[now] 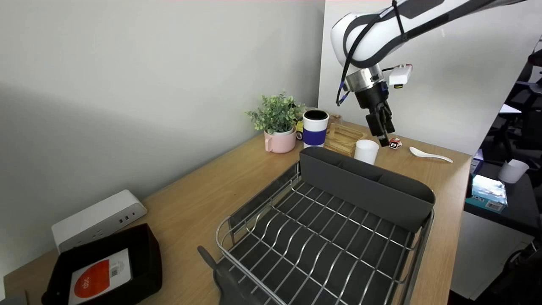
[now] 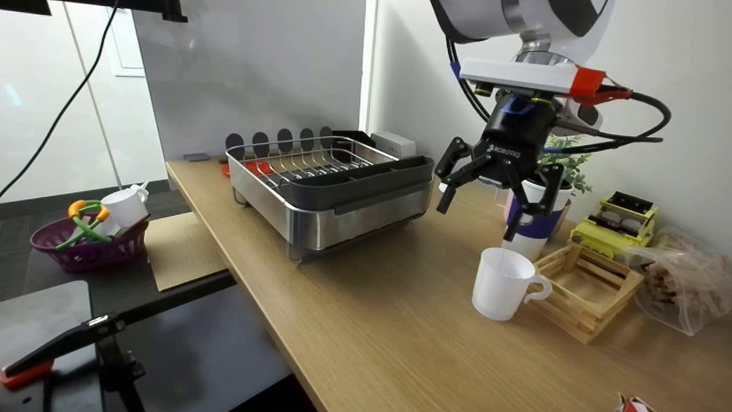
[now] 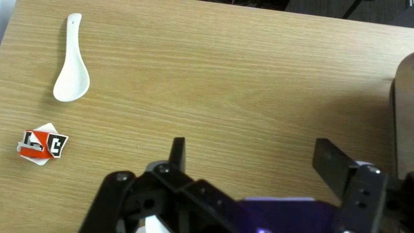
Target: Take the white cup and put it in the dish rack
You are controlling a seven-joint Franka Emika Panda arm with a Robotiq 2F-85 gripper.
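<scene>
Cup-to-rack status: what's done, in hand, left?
Done: no part of the transfer; the white cup stands upright on the table, outside the dish rack.
In hand: nothing; the fingers are spread above the table near the cup, none of it between them.
Left: everything, namely grasping the cup, lifting it, setting it in the rack.

In an exterior view, the bottom edge crops the dish rack [image 1: 322,220], whose raised far end hides the foot of the white cup [image 1: 366,151]. In an exterior view, the gripper [image 2: 477,217] partly covers the blue-banded tumbler [image 2: 547,225], and the bottom edge cuts a red-and-white packet [image 2: 633,405]. In the wrist view, a white shape [image 3: 156,225] behind the gripper is too hidden to identify.
</scene>
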